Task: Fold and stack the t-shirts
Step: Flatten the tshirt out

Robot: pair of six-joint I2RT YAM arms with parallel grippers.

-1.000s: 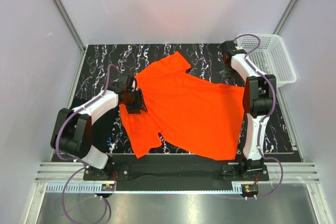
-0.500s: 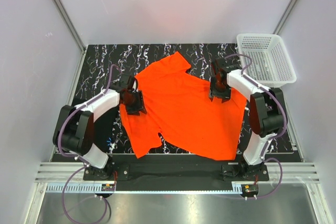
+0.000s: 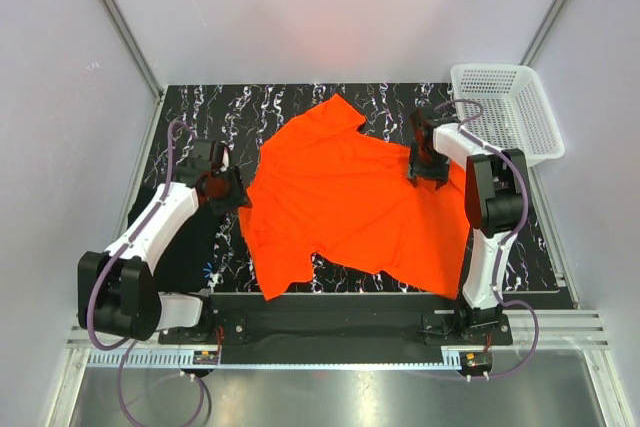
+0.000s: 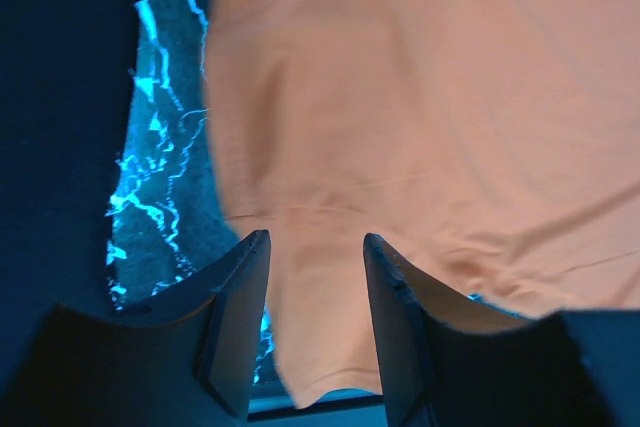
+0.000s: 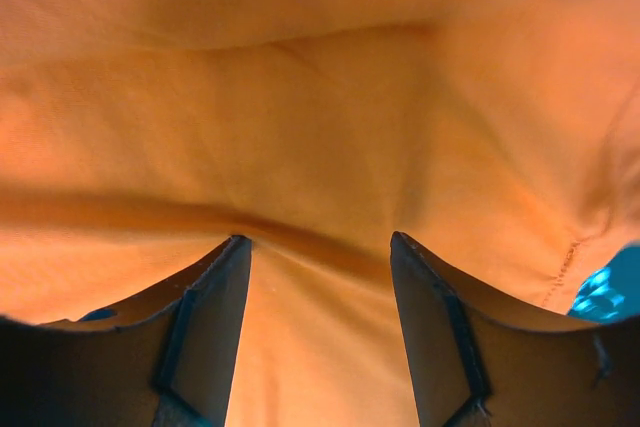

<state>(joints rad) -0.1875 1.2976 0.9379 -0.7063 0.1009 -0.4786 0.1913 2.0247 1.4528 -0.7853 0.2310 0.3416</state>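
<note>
Over an orange-red t-shirt [image 3: 340, 197] unfolded on the marbled mat [image 3: 190, 117], left gripper [image 4: 315, 239] and right gripper [image 5: 320, 239] hang spread, empty; a shallow pinch might slip and bunch the cloth.

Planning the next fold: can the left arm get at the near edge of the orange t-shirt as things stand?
Probably yes: the left gripper hangs open at the left edge of the orange t-shirt, and nothing visible lies between it and the near edge.

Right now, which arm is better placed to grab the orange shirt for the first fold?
Probably right: the right hand hovers open directly over the orange shirt, while the left hand, also open, sits at the shirt's left edge, mostly over the marbled mat.
</note>
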